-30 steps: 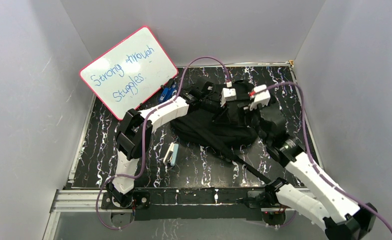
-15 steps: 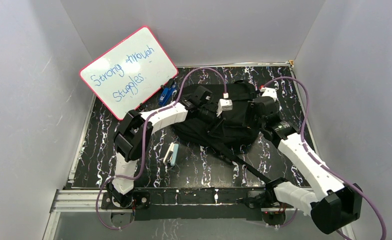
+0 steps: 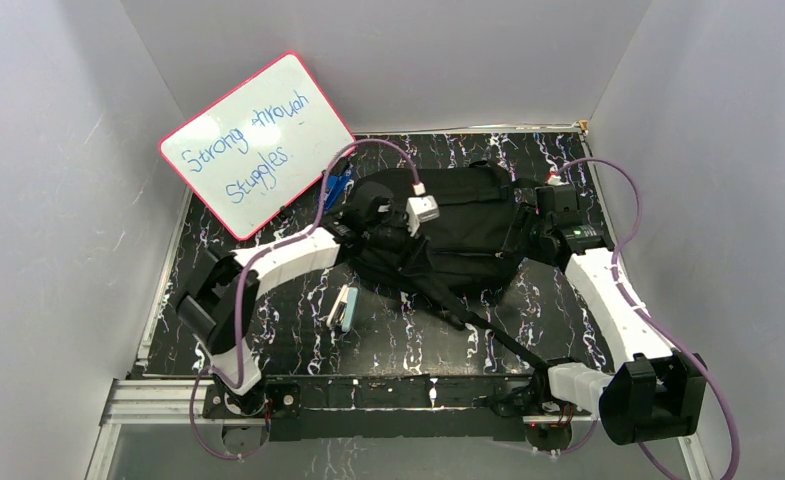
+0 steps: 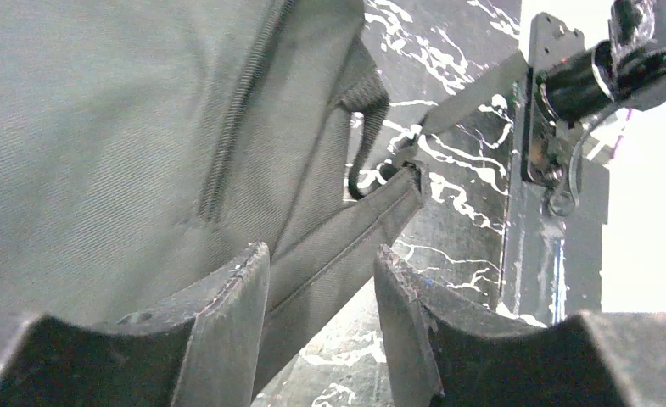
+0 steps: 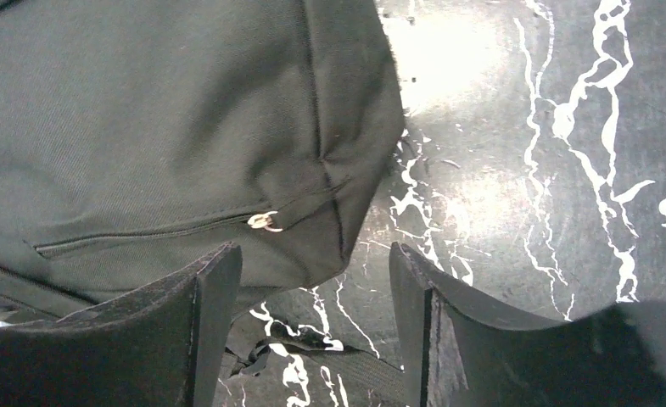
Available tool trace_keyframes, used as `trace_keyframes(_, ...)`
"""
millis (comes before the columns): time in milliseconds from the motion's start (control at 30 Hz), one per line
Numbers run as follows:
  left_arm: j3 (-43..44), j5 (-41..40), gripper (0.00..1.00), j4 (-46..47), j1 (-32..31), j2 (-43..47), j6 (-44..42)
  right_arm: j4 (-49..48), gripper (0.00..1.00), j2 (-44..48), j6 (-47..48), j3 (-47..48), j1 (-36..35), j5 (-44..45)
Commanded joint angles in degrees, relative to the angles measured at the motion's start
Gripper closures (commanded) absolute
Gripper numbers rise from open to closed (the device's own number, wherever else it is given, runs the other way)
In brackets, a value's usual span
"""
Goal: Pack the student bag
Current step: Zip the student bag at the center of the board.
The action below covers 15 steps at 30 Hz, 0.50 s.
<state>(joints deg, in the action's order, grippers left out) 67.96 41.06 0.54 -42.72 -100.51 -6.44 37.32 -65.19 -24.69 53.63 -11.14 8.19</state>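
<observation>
The student bag (image 3: 468, 215) lies flat on the table (image 3: 268, 300), in the middle and toward 12 o'clock. One long strap (image 3: 468, 325) trails off toward 5 o'clock. Packing looks barely begun. The zip lines that show are drawn closed, and a small metal pull (image 5: 265, 222) sits at the end of its track near the bag's corner. No opening or lining is in view, and what is inside cannot be seen. A small pale-blue and black stapler-like item (image 3: 343, 308) rests on the table at about 7 o'clock from the bag. Something blue (image 3: 336, 186), too small to name, lies at 10 o'clock beside the whiteboard (image 3: 258, 140). By my reading the bag has yet to be opened and the loose items put in.

The left claw (image 4: 321, 254) has its fingers apart at the bag's 9 o'clock side. A band of strap passes between them, and nothing is pinched. The right claw (image 5: 312, 254) is also spread, clamping nothing, just off the bag's 3 o'clock corner.

The bag is black woven cloth with a fine diagonal weave, soft and slumped, with stitched seams and rounded corners. The strap is flat webbing. The table is hard, glossy black with white marble veining. The whiteboard is rigid, slick and red-edged.
</observation>
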Motion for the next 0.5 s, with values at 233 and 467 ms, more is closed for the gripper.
trace_keyframes(233,-11.8,-21.9,0.51,16.4,2.2,12.1,6.8,-9.2,0.3,4.7,-17.8,-4.2,4.7,-3.1)
trace_keyframes(467,-15.7,-32.8,0.51,15.2,2.2,12.2,5.9,-11.3,0.38,8.2,-26.7,-8.9,4.8,-0.3)
